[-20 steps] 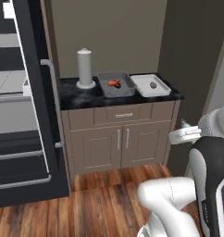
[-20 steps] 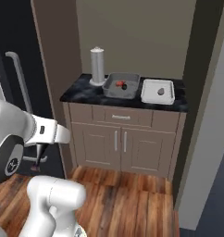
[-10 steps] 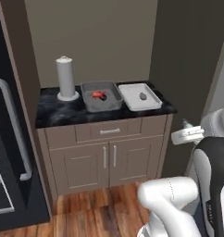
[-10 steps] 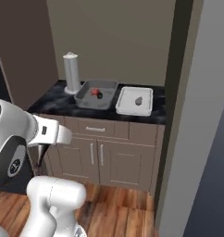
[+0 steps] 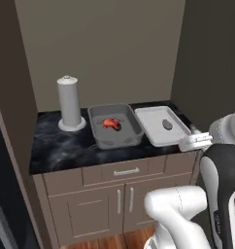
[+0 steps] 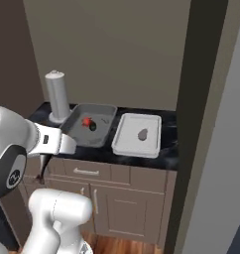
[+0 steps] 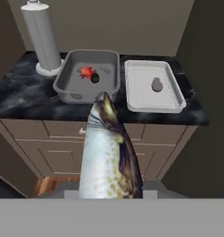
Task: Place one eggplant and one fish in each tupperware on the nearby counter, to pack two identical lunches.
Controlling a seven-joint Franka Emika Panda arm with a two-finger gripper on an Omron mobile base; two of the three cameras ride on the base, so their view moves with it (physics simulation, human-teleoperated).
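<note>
Silver-brown and speckled, a large fish (image 7: 107,152) rises from 6 o'clock in the hand view, nose toward 12; the gripper (image 6: 41,167) is clamped shut on it, its fingertips showing on either side of the body.

Beyond the nose, on the black marbled counter (image 7: 21,97), sit 2 tupperware tubs side by side:
- the left tub (image 7: 67,78), at 12 o'clock, holds a small red-orange fish (image 7: 87,72) touching a dark piece (image 7: 95,78);
- the right tub (image 7: 176,95), at 1 o'clock, holds 1 dark lump (image 7: 156,84), probably an eggplant.

A grey cylinder (image 7: 42,39) stands at 10 o'clock.

Judged from this, the right tub lacks a fish; carry the catch high over the counter edge, centre it above that tub, lower it, then release.

The hand view best reveals what is gripped; the base views show the hand well short of the counter, and the right base view shows a dark wall close at 3 o'clock, limiting swing.
</note>
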